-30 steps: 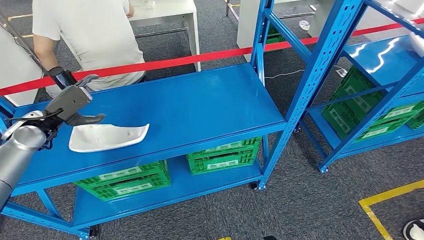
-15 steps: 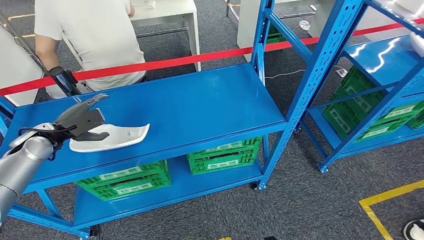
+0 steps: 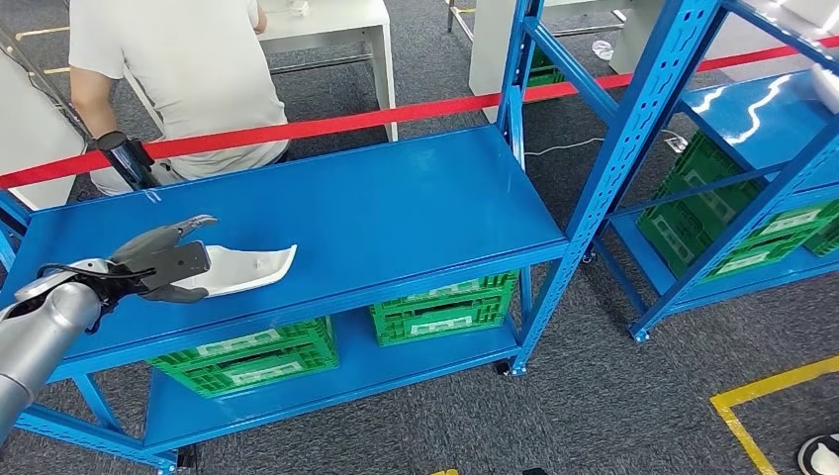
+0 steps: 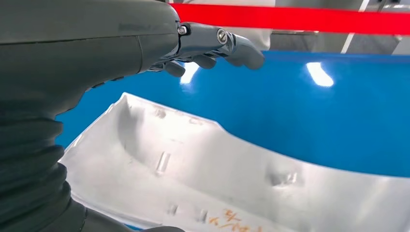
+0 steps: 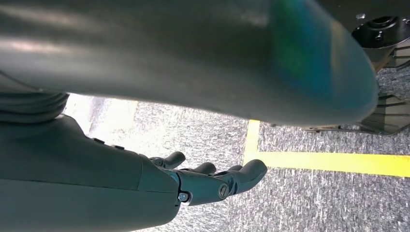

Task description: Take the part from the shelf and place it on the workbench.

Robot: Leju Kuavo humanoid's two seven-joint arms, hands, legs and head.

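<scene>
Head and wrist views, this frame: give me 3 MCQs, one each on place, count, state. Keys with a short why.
1. Where does the white part lie?
A. on the blue shelf top
B. in a green crate
C. on the carpet

2. How many green crates sit under that shelf top?
A. one
B. two
C. four

3. What is the left hand doing?
A. hanging by the floor
B. spread at the part's end, not clearly gripping
C. carrying the part clear of the shelf

Key: 1 A, the part rests flat on the blue surface. 2 C, two stacks of two crates side by side. 3 B, its fingers are apart above the part in the left wrist view.
</scene>
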